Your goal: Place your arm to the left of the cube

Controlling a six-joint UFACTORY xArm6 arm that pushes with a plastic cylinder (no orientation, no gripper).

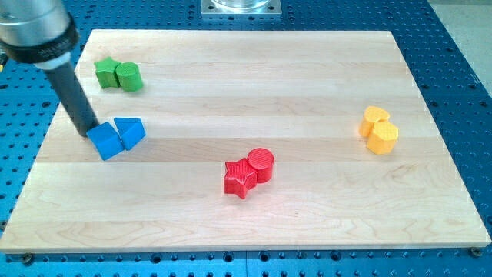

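Your tip point(88, 132) is down at the left-middle of the frame, right against the blue cube's point(105, 141) upper-left edge; there's no hand to open or close, just the rod. The blue wedge point(131, 131) sits touching the cube's right. Looks done, or nearly.

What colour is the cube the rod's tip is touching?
Blue. The blue cube sits right by my tip; the camera view shows it.
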